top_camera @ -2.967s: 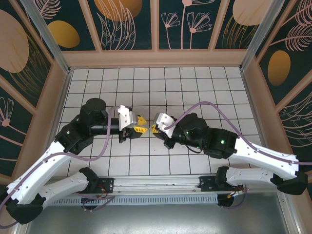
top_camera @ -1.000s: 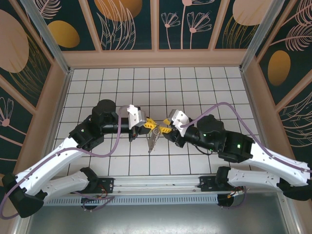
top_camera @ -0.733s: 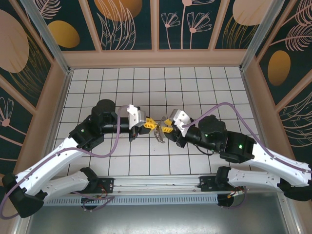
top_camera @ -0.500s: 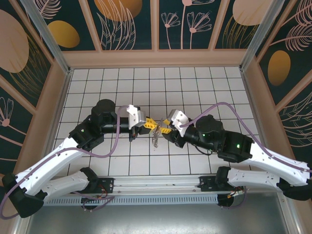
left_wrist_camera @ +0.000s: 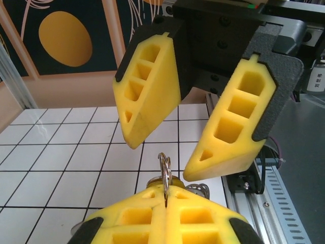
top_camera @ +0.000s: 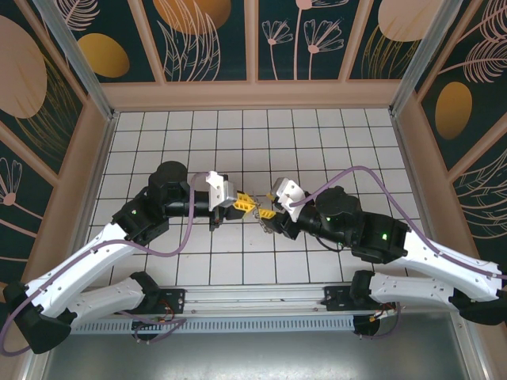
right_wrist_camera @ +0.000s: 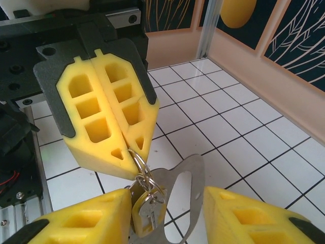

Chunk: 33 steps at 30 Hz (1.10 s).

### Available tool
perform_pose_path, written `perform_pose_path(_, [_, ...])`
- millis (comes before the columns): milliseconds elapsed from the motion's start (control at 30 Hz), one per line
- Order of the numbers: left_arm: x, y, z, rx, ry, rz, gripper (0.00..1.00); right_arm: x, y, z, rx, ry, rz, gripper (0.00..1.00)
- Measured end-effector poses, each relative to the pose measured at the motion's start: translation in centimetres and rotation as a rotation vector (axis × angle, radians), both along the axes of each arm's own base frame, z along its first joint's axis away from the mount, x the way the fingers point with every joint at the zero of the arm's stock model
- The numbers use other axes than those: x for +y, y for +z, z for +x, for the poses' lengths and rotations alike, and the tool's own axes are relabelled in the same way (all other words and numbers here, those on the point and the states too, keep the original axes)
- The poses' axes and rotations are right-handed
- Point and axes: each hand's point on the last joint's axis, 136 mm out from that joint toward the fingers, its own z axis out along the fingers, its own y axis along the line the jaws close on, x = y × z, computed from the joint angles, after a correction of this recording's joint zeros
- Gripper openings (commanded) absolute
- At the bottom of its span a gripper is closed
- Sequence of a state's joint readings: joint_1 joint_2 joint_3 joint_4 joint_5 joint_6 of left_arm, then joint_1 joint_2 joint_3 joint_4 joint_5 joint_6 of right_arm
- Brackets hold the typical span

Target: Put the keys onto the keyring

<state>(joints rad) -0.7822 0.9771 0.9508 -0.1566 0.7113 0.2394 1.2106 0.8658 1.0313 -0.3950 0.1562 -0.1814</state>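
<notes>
The keyring [right_wrist_camera: 187, 195] hangs above the tiled floor [right_wrist_camera: 238, 127], a yellow-headed key [right_wrist_camera: 145, 209] beside it; its top wire loops are pinched by the left gripper [right_wrist_camera: 134, 155], pads [right_wrist_camera: 101, 112] pressed together. The right gripper [right_wrist_camera: 165, 218] stands spread, one finger on either side of the bunch.

A thin grey metal D-shaped keyring [right_wrist_camera: 198, 170] hangs tilted in mid-air, its small wire rings [right_wrist_camera: 141, 168] at 10 o'clock; a key with a yellow-orange head [right_wrist_camera: 144, 202] dangles at its 8 o'clock, touching it
</notes>
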Motion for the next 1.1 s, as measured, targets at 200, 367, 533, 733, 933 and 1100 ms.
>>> perform_pose_path(200, [0.2,-0.8,-0.4,0.017,-0.016,0.028,0.00,0.2,-0.3,-0.4,-0.017,0.035,-0.022,0.18])
perform_pose_path(367, [0.3,-1.0,-0.6,0.025,-0.021,0.039,0.00,0.4,-0.3,-0.7,-0.020,0.058,-0.025,0.21])
perform_pose_path(533, [0.5,-0.9,-0.8,0.029,-0.024,0.042,0.00,0.7,-0.6,-1.0,-0.013,0.083,-0.032,0.27])
perform_pose_path(733, [0.6,-0.5,-1.0,0.021,-0.026,0.034,0.00,0.8,-0.9,-1.5,0.001,0.112,-0.043,0.23])
perform_pose_path(933, [0.6,-0.4,-1.0,0.021,-0.029,0.032,0.00,0.8,-1.1,-1.6,-0.003,0.117,-0.050,0.08])
perform_pose_path(1100, [0.6,-0.3,-1.1,0.019,-0.029,0.031,0.00,0.7,-1.4,-1.4,0.001,0.112,-0.058,0.00])
